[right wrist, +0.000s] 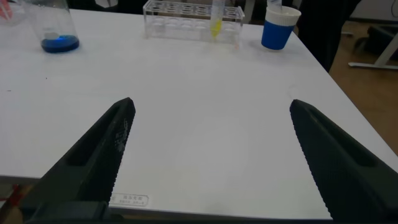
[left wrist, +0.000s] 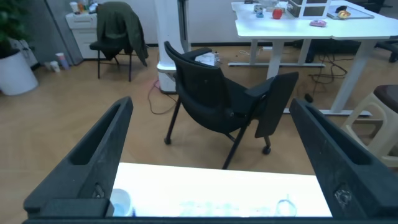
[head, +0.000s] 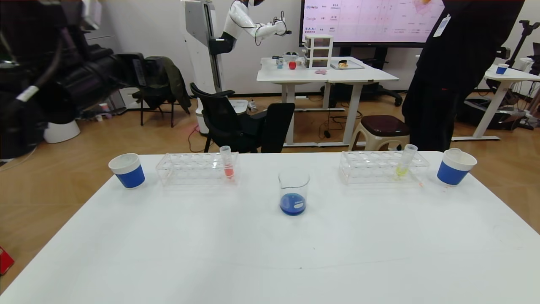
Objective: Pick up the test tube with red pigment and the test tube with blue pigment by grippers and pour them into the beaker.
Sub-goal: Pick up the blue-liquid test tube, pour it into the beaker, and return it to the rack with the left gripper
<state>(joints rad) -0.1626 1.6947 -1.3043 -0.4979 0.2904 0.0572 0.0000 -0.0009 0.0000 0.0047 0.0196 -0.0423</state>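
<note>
The beaker [head: 294, 192] stands mid-table with blue liquid in its bottom; it also shows in the right wrist view [right wrist: 57, 28]. The test tube with red pigment [head: 227, 164] stands upright in the left clear rack [head: 196, 169]. No tube with blue pigment shows. My left gripper [left wrist: 211, 106] is open and empty, raised high over the table's left side; its arm [head: 84, 80] shows at the upper left of the head view. My right gripper [right wrist: 211, 104] is open and empty, low over the table's near right part, out of the head view.
A yellow-liquid tube [head: 405, 162] stands in the right rack [head: 382, 168]. Blue-banded paper cups stand at the far left [head: 127, 170] and far right [head: 455, 166]. A person in black [head: 455, 71] stands behind the right corner. A black chair [head: 236, 122] is behind the table.
</note>
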